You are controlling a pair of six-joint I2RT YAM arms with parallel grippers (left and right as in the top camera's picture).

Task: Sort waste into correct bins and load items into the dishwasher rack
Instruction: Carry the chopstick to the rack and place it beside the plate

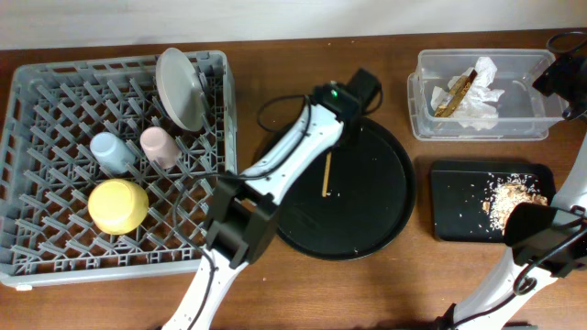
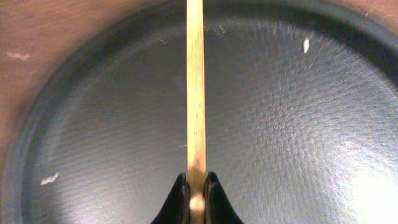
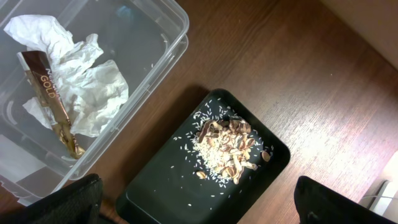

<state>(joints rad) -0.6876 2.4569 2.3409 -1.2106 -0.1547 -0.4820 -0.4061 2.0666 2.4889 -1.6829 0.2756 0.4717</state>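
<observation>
My left gripper [image 2: 196, 199] is shut on a wooden chopstick [image 2: 195, 87] over the round black tray [image 2: 298, 124]; overhead, the chopstick [image 1: 326, 174] runs down from the gripper [image 1: 332, 147]. I see only one chopstick. The grey dishwasher rack [image 1: 46, 92] holds the grey plate [image 1: 180, 88], blue cup [image 1: 108, 151], pink cup [image 1: 158, 145] and yellow bowl [image 1: 117, 205]. The clear tub [image 1: 422, 101] holds the white napkin [image 3: 81, 81] and gold wrapper [image 3: 53, 102]. The shallow black tray [image 3: 161, 186] holds food scraps [image 3: 227, 146]. My right gripper [image 3: 196, 205] is open and empty above it.
The round black tray [image 1: 385, 211] lies mid-table between the rack and the two bins. The left arm [image 1: 275, 174] reaches across the tray's left side. The right arm comes in from the bottom edge, near the shallow tray.
</observation>
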